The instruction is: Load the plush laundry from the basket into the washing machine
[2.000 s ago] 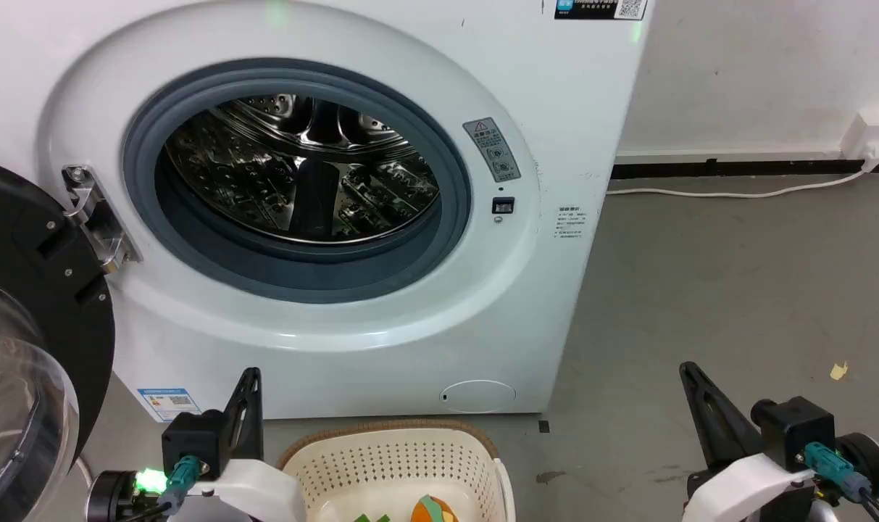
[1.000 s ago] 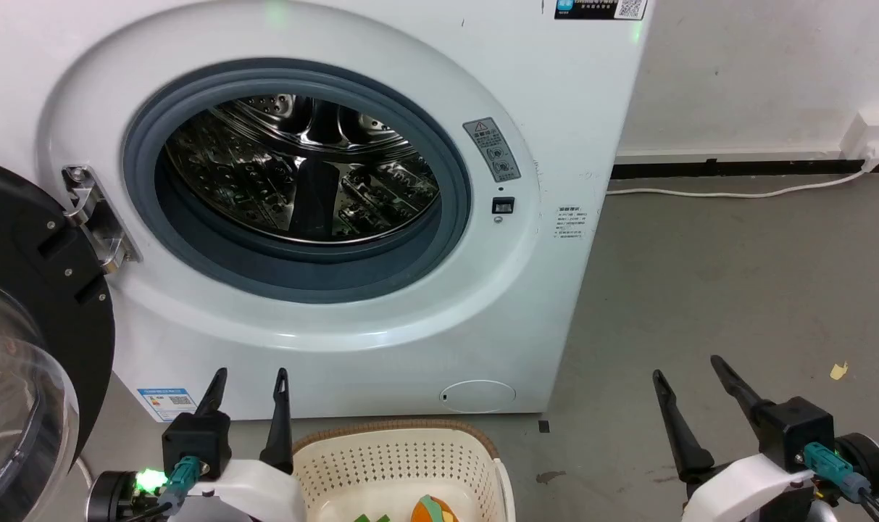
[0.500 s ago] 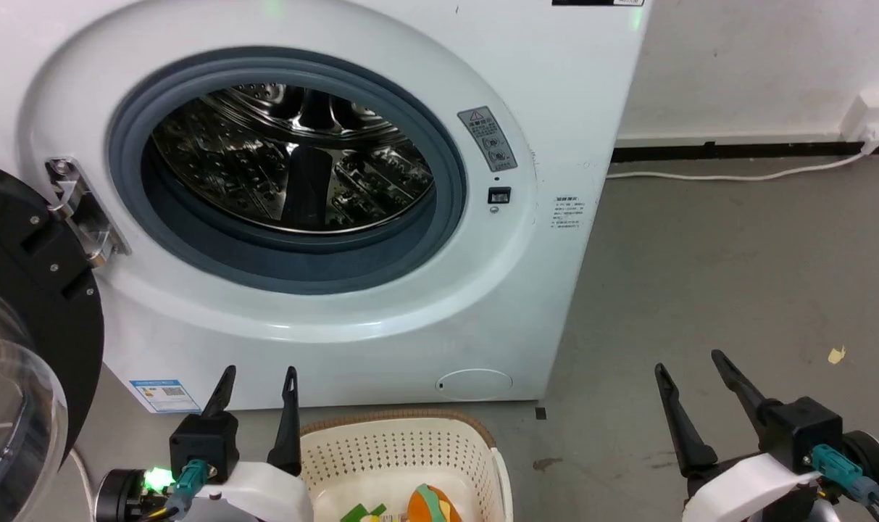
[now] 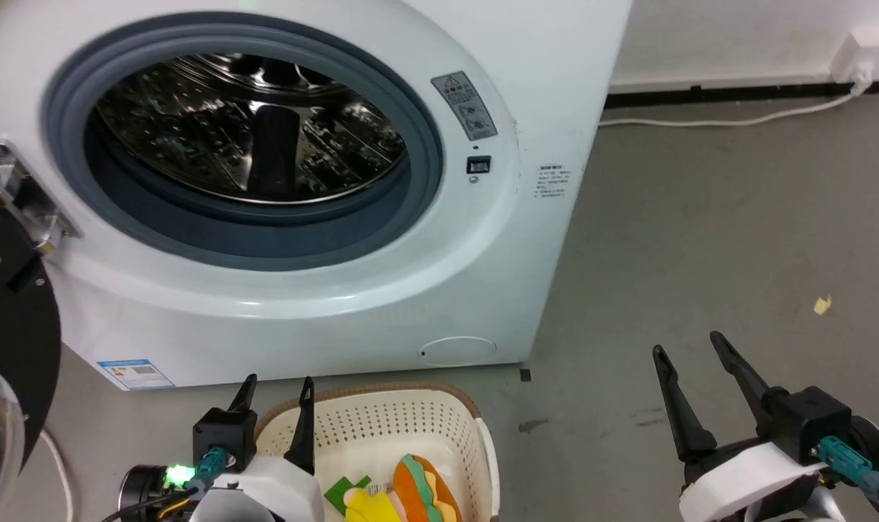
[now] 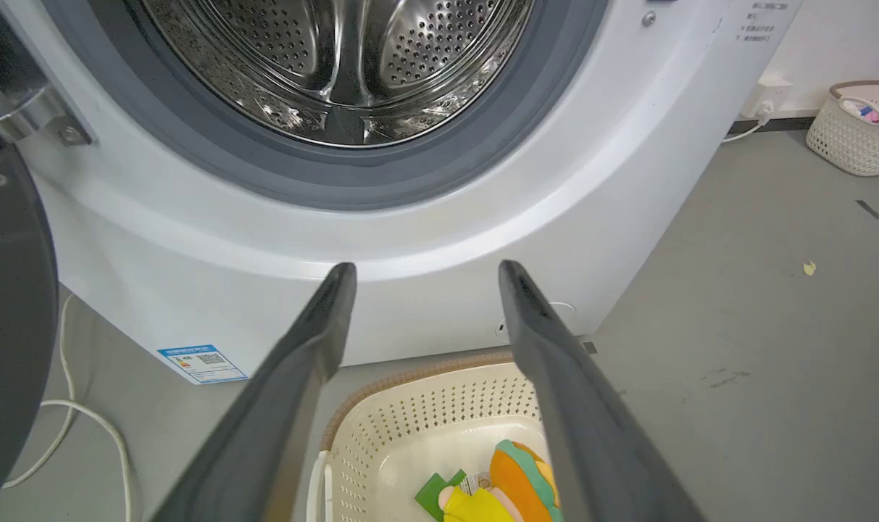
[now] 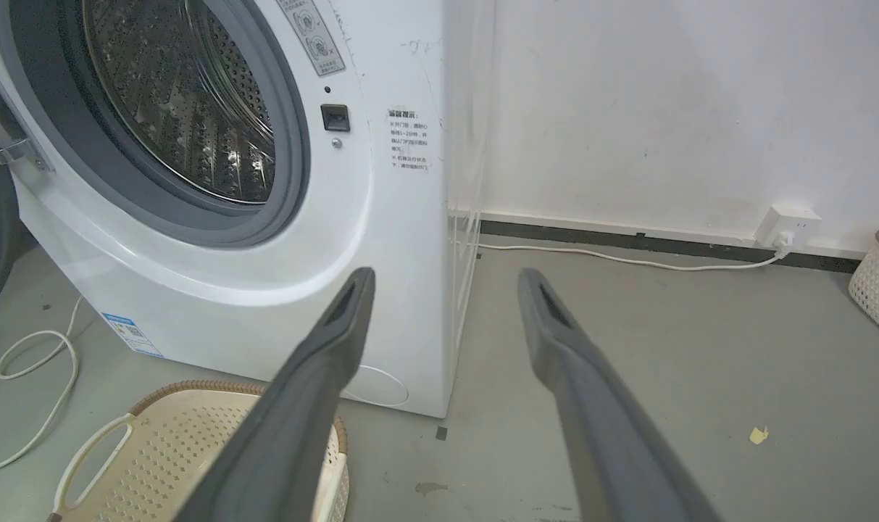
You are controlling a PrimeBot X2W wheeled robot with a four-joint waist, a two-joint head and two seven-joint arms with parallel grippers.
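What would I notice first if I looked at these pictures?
The white washing machine fills the upper left of the head view, its shiny steel drum showing. On the floor before it sits a cream basket holding a burger plush and a yellow plush, with the open left claw beside it and the open right claw further right.

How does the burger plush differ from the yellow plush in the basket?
The burger plush is orange with green and yellow layers, while the yellow plush is plain yellow with a pale round part. The burger plush stands on its edge and rises higher; the yellow plush sits lower beside it, partly cut off by the picture's edge. Both are soft toys lying close together in the basket.
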